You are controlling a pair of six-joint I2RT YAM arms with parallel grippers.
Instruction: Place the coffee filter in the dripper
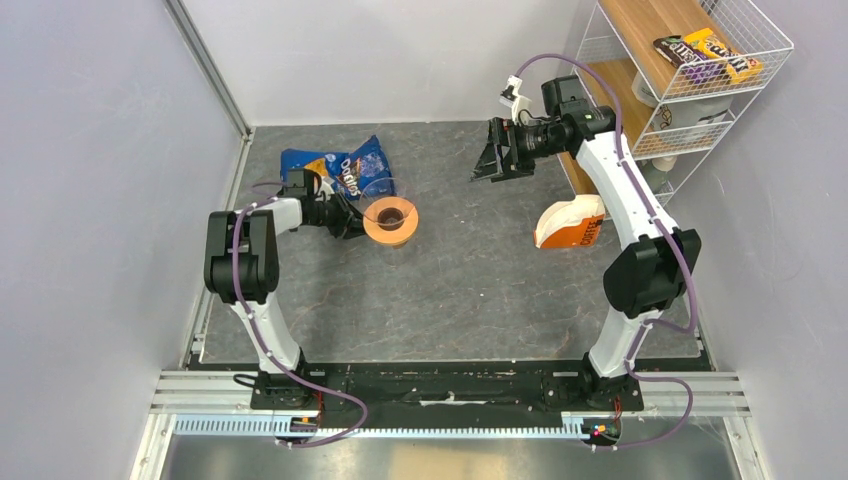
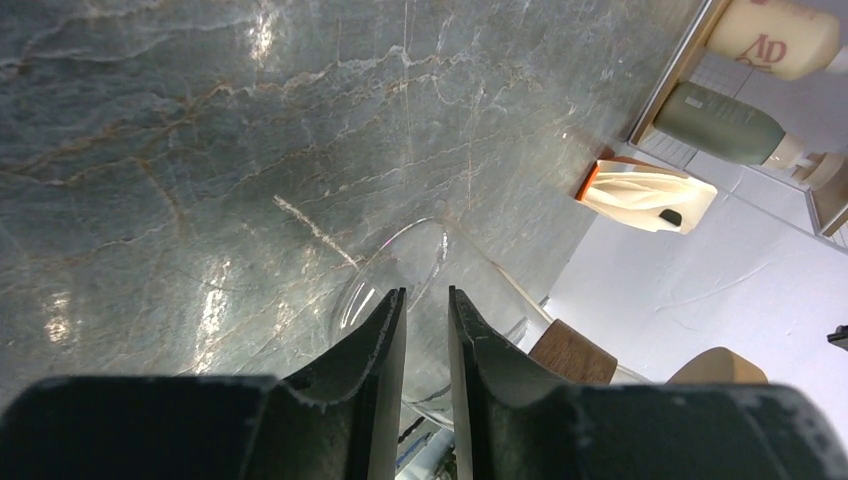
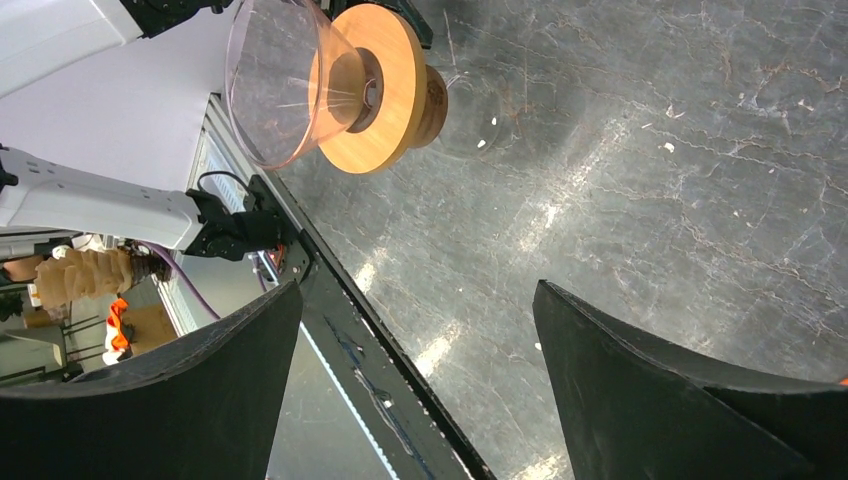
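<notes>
1. Left wrist view: closest to the lens, the left gripper (image 2: 425,292) has its two dark fingers drawn nearly together, with the clear glass of the dripper (image 2: 480,285) just beyond their tips. The glass cone narrows toward a brown wooden collar at lower right. Beyond it lies the grey marbled table (image 2: 200,150). Far off stands an orange-and-white pack (image 2: 650,195).
2. Right wrist view: nearest are the broad black fingers of the right gripper (image 3: 417,290), spread wide with nothing between them, high above the table. The dripper appears far off at the top, showing its clear cone and tan disc rim.
3. Top view: the arm bases sit nearest, at the bottom edge. The left gripper is close to the dripper's left side, left of centre. The right gripper hovers at the right rear, well apart from the dripper, with the pack near the right arm. A blue snack bag (image 1: 340,165) lies just behind the dripper.
4. No loose coffee filter shows in the dripper or in either gripper. It is probably inside the pack, though I cannot tell.
5. Judged step: the left gripper is beside the dripper and the filter is not yet fetched. Next, the right gripper needs to descend to the pack and pinch one thin paper edge gently.
</notes>
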